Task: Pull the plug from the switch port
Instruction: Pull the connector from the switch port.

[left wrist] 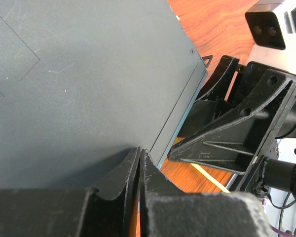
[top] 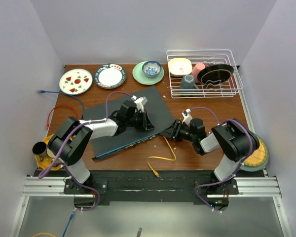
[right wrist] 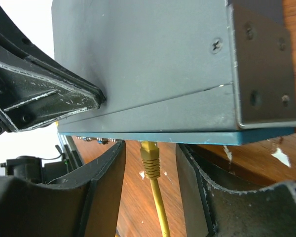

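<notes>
The switch (top: 123, 123) is a broad matte-black box lying at an angle mid-table, its thin bluish port side (right wrist: 153, 137) facing the near right. A yellow plug (right wrist: 150, 160) sits in a port near the right corner, and its yellow cable (top: 164, 157) trails toward the table's front edge. My right gripper (right wrist: 150, 148) is open, one finger on each side of the plug and not touching it; it also shows in the top view (top: 176, 130). My left gripper (left wrist: 139, 152) is shut and empty, its tips resting on the switch's top (left wrist: 79, 84) near that corner; it also shows in the top view (top: 147, 121).
Two patterned plates (top: 76, 81) and a green plate with a bowl (top: 149, 72) stand at the back. A wire dish rack (top: 203, 74) holds cups and bowls at the back right. Blue and red cables (top: 54, 106) lie at the left, beside a black cup (top: 40, 148). A woven plate (top: 259, 155) lies at the right edge.
</notes>
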Controlling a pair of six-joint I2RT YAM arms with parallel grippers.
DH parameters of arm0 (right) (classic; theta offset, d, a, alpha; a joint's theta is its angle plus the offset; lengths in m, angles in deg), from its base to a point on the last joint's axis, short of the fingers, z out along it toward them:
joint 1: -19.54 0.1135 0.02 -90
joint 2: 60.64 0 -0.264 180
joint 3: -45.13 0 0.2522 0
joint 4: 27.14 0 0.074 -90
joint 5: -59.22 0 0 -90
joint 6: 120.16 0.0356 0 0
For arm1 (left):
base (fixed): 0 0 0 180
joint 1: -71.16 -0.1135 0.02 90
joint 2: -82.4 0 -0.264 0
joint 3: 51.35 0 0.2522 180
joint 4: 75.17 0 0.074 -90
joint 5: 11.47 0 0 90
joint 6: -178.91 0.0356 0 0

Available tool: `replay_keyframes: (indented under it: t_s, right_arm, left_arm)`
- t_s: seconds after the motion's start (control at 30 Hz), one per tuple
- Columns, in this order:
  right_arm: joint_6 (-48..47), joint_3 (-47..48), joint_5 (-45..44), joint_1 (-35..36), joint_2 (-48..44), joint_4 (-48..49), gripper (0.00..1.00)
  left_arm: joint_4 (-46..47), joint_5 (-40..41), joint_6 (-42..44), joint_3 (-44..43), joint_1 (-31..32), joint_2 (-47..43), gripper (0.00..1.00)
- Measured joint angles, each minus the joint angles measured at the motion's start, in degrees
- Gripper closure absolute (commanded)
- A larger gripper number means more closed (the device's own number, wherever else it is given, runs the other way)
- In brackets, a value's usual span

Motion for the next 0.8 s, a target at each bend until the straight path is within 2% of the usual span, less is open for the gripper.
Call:
replay_keyframes:
  t_s: [0.27, 0.8]
  right_arm:
    - [-3.1, 0.4, -1.7, -0.2, -6.5, -6.8, 0.56]
    - [-3.5, 0.9, -1.7, -0.2, -3.4, -7.5, 0.63]
  left_arm:
    - [0.1, 0.0, -0.2, 0.0, 0.0, 0.0, 0.93]
    - [1.4, -0.2, -0.2, 0.7, 0.0, 0.0, 0.93]
